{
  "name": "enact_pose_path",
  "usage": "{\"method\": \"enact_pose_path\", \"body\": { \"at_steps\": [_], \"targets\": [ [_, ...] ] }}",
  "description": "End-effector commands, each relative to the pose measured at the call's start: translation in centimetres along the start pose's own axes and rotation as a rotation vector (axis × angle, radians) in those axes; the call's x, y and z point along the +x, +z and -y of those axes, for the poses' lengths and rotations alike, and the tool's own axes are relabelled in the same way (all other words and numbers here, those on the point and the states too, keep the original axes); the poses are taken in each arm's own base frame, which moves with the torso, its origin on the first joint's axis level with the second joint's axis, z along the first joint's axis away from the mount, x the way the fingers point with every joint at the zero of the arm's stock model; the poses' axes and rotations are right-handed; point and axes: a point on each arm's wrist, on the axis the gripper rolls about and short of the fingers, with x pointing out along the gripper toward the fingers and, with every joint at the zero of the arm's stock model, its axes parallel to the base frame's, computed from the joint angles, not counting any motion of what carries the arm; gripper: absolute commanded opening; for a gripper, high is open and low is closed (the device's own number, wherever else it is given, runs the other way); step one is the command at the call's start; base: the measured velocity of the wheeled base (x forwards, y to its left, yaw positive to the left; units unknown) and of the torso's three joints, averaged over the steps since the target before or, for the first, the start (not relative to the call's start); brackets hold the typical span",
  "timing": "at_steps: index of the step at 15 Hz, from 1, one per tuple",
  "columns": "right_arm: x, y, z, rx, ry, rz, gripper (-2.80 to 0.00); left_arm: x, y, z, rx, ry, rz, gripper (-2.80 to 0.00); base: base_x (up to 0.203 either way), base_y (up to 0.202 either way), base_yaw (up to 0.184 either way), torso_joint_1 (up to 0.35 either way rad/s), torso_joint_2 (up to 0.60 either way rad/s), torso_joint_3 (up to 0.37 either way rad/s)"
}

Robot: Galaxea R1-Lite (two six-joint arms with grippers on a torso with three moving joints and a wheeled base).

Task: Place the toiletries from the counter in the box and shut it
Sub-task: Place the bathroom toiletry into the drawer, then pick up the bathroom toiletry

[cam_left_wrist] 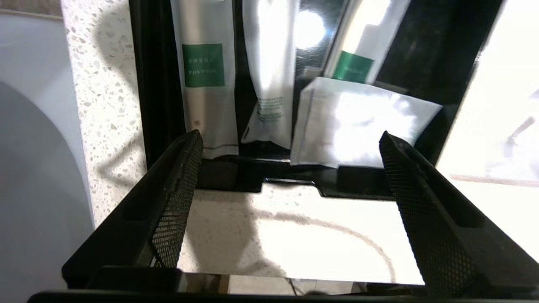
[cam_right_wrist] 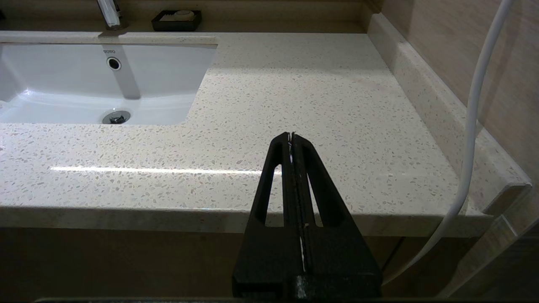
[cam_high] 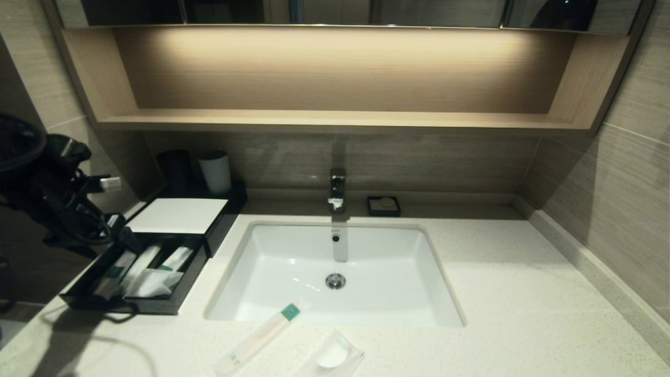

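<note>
Counter [cam_high: 523, 293]: pale speckled stone, white sink basin [cam_high: 335, 272] set in at centre.

Box [cam_high: 178, 215]: black, flat white top, far left of counter beside basin. Drawer tray [cam_high: 78, 299] pulled out toward the robot. Contents in tray, seen from left wrist cam: long whitish packet w/ green band [cam_left_wrist: 204, 84], clear sleeve [cam_left_wrist: 269, 75], second green-banded packet [cam_left_wrist: 358, 54], flat white packet [cam_left_wrist: 362, 122] lying over the others' near ends.

Still on counter, near front edge, below basin: long whitish packet w/ green end [cam_high: 261, 337], lying diagonal, green end just at basin rim; small square clear sachet w/ white disc [cam_high: 332, 357] just beside it, to the right.

Left gripper [cam_left_wrist: 290, 168]: at left edge of head view, over the near end of the tray. Jaws spread wide, nothing between them; fingers [cam_left_wrist: 179, 185] straddle the tray's front wall, packets lie just beyond the tips, not touched. Counter items well apart from it, to the right.

Right gripper [cam_right_wrist: 291, 136]: parked low at counter's front edge on right side, jaws pressed together, holding nothing.

Other: tap [cam_high: 337, 189] behind basin; small black square dish [cam_high: 383, 206] w/ round piece beside tap; black cup [cam_high: 175, 170] and white cup [cam_high: 215, 172] behind box; wood shelf [cam_high: 335, 120] above.
</note>
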Motion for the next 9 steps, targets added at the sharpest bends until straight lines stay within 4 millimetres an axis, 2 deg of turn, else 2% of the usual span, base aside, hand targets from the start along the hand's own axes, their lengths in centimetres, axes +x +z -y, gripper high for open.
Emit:
{"method": "enact_pose_path", "body": {
  "at_steps": [1,2,3,5,9],
  "targets": [
    [0.0,0.0,0.0,0.000,0.000,-0.001,-2.80,-3.5,-0.8,0.8,0.014,-0.006,0.080,0.00,0.000,0.000,0.000,0.000,0.00,0.000],
    [0.0,0.0,0.0,0.000,0.000,-0.001,-2.80,-4.4,-1.1,1.1,0.019,-0.018,0.104,0.00,0.000,0.000,0.000,0.000,0.00,0.000],
    [0.0,0.0,0.0,0.000,0.000,-0.001,-2.80,-5.2,-1.3,1.4,0.026,-0.033,0.128,-2.80,0.000,0.000,0.000,0.000,0.00,0.000],
    [0.0,0.0,0.0,0.000,0.000,-0.001,-2.80,-6.2,-1.7,3.0,0.073,-0.060,0.148,-2.80,0.000,0.000,0.000,0.000,0.00,0.000],
    [0.0,0.0,0.0,0.000,0.000,-0.001,-2.80,-6.5,-1.8,7.4,0.199,-0.147,0.157,-2.80,0.000,0.000,0.000,0.000,0.00,0.000]
  ]
}}
